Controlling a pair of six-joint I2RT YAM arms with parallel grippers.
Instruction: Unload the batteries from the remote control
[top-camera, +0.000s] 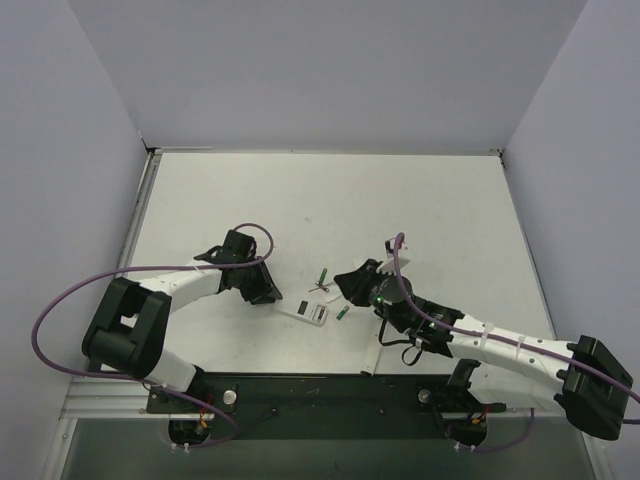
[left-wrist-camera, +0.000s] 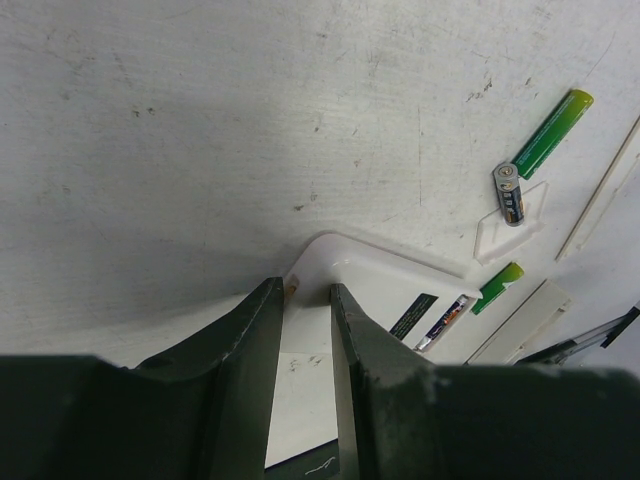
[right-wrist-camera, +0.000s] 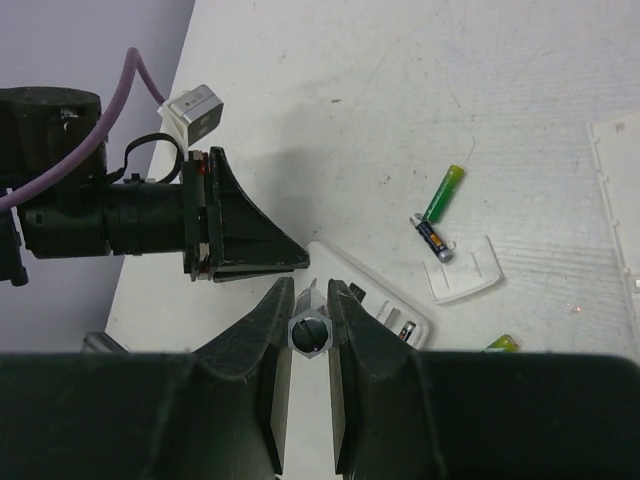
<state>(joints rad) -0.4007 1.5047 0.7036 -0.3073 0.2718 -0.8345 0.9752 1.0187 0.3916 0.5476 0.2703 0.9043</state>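
Three batteries (left-wrist-camera: 553, 133) lie outside, one seems left inside the remote (left-wrist-camera: 372, 285); left gripper (left-wrist-camera: 305, 292) clamps the remote, right gripper (right-wrist-camera: 308, 292) pinches a grey hex piece (right-wrist-camera: 309, 335)

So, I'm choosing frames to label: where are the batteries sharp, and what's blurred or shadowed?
Left wrist: green battery and dark battery crisp, its own fingers a dark blur. Right wrist: both sharp, fingers soft around the hex piece, faint shadow beside the left gripper. Top external: even light, batteries mere specks.
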